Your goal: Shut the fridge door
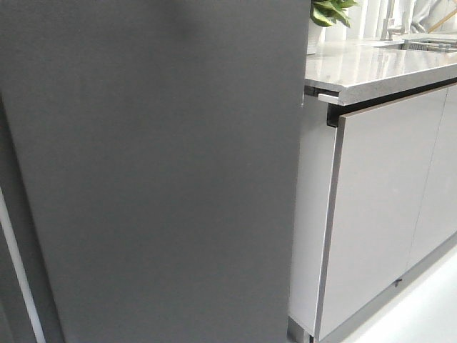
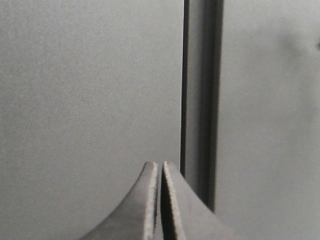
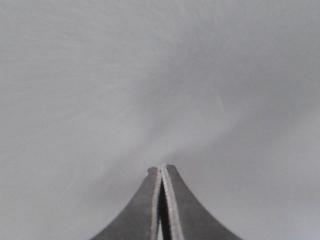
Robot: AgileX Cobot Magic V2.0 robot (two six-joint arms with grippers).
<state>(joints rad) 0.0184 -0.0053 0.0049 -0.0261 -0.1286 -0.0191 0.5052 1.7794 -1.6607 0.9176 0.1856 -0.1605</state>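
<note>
The left claw [image 2: 161, 167] had its two fingers pressed together on nothing, tips pointing at a flat grey face just beside a dark vertical seam [image 2: 200, 105]. The right claw [image 3: 161, 170] was likewise closed and empty, aimed at a plain, featureless grey surface that filled its whole view. Whether either tip was touching could not be told.

The fridge door [image 1: 157, 171] stood directly ahead of both claws, a tall dark grey slab with its long axis upright, covering most of the front view. Its right edge sat just beside the light grey cabinet doors [image 1: 378, 214] under the pale counter [image 1: 371, 68], where a green plant [image 1: 330, 11] stood far back.

A forward push seemed to be what closing called for; neither arm looked clearly nearer. No brand, label or writing was visible anywhere.
</note>
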